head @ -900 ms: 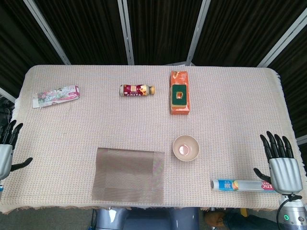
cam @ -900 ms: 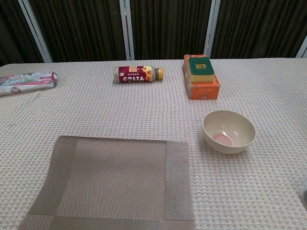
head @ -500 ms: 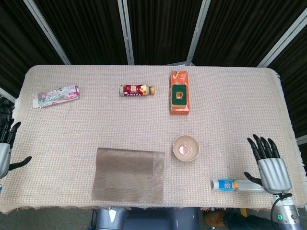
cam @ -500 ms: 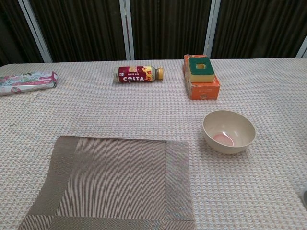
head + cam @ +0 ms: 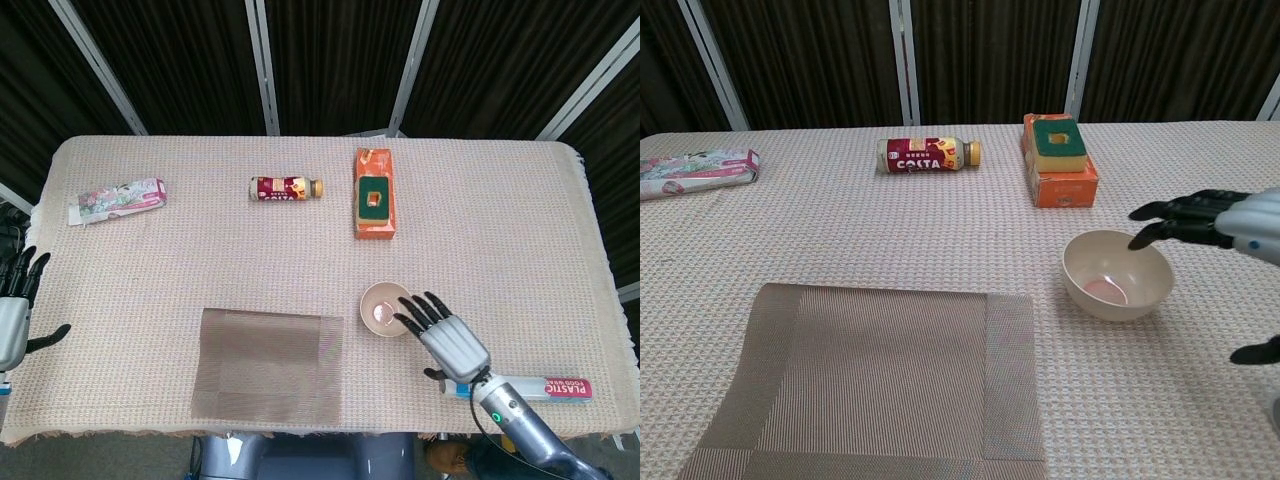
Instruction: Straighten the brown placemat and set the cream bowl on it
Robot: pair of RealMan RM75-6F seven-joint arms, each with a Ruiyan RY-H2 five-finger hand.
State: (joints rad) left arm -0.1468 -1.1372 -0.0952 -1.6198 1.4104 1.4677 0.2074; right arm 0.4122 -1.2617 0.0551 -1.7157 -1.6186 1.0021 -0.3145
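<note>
The brown placemat (image 5: pixel 268 365) (image 5: pixel 878 382) lies flat near the table's front edge, left of centre. The cream bowl (image 5: pixel 384 307) (image 5: pixel 1113 274) stands upright on the cloth just right of the mat, apart from it. My right hand (image 5: pixel 445 338) (image 5: pixel 1225 225) hovers at the bowl's right rim with fingers spread and its dark fingertips (image 5: pixel 1150 228) over the bowl, holding nothing. My left hand (image 5: pixel 13 310) hangs at the table's left edge, fingers apart and empty; the chest view does not show it.
A Costa bottle (image 5: pixel 286 188) lies at the back centre. An orange box with a green sponge (image 5: pixel 375 206) sits to its right. A floral packet (image 5: pixel 117 200) lies at the back left. A plastic-wrap box (image 5: pixel 540 388) lies front right, under my right forearm.
My right hand has swept left from the table's right edge to the bowl's rim. The left hand, mat and bowl have stayed put.
</note>
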